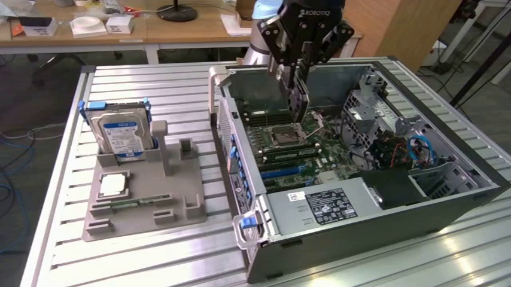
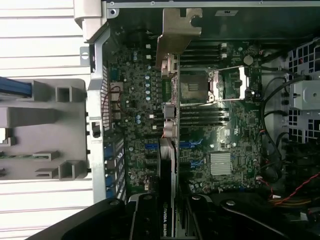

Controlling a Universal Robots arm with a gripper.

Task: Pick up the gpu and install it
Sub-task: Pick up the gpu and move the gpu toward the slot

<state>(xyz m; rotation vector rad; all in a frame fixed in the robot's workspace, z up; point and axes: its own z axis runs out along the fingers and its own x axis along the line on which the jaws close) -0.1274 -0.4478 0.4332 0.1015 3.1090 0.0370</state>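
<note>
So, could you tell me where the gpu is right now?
In the exterior view the gpu hangs on edge from the hand, above the open computer case, over the motherboard near the CPU socket.

bare silver metal bracket (image 2: 177,30) on the gpu (image 2: 167,165), matt grey plastic holder (image 1: 164,188), ribbed metal table (image 1: 119,84)

Your gripper (image 1: 294,67) points straight down from the wrist, jaws clamped on the card (image 1: 300,101) hanging beneath it.
</note>
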